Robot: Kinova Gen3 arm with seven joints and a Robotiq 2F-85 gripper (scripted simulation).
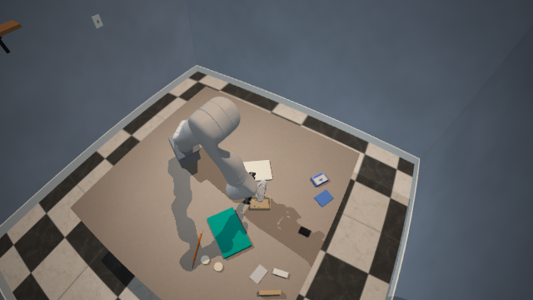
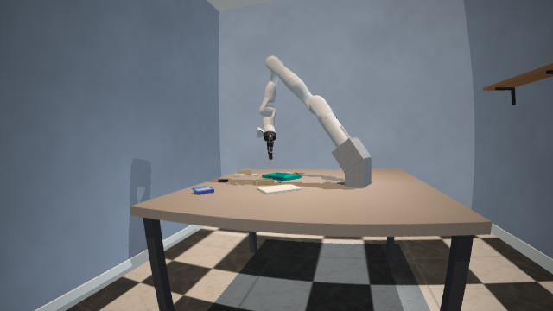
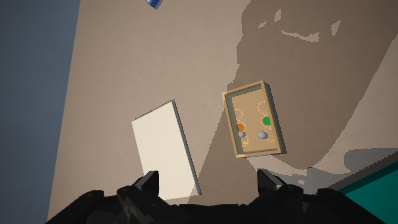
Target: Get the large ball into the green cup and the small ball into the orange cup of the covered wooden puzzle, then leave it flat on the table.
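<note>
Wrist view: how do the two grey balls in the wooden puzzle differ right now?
The small ball is visibly smaller than the large ball. The small ball lies just below the orange cup, almost touching it; the large ball lies below the green cup with a clear gap. Both are grey, neither sits in its cup, and both rest inside the wooden puzzle, which lies flat on the table.
</note>
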